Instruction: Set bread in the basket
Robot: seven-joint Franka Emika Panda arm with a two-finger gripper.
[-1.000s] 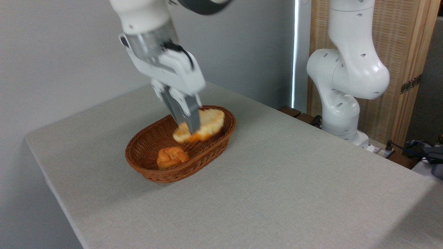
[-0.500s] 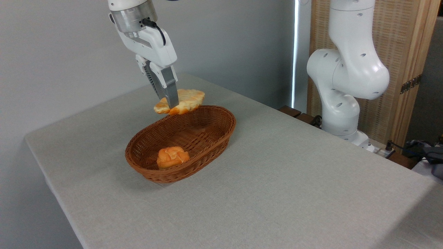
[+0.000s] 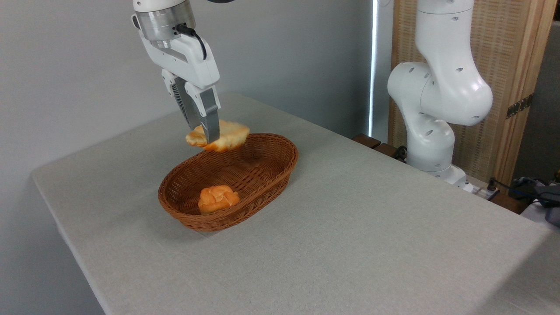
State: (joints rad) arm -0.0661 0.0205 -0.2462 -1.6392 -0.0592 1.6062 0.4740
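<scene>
The bread (image 3: 227,135), a pale cream loaf with golden-orange patches, hangs in the air just above the basket's far left rim. My gripper (image 3: 205,136) points down and is starting to open, still holding the loaf near its middle; the near grey finger (image 3: 210,122) covers part of it. Below sits the oval reddish-brown wicker basket (image 3: 271,173) on the grey tablecloth. The loaf is above the rim, not touching the basket as far as I can tell.
A small round orange bun (image 3: 217,198) lies in the basket's near end. A second white arm (image 3: 437,109) stands at the table's right back, before a wooden screen (image 3: 512,65). The table's left edge runs well to the left of the basket.
The bread went to the left and slightly up. In the last half second it shifted slightly further left and a little down, still held.
</scene>
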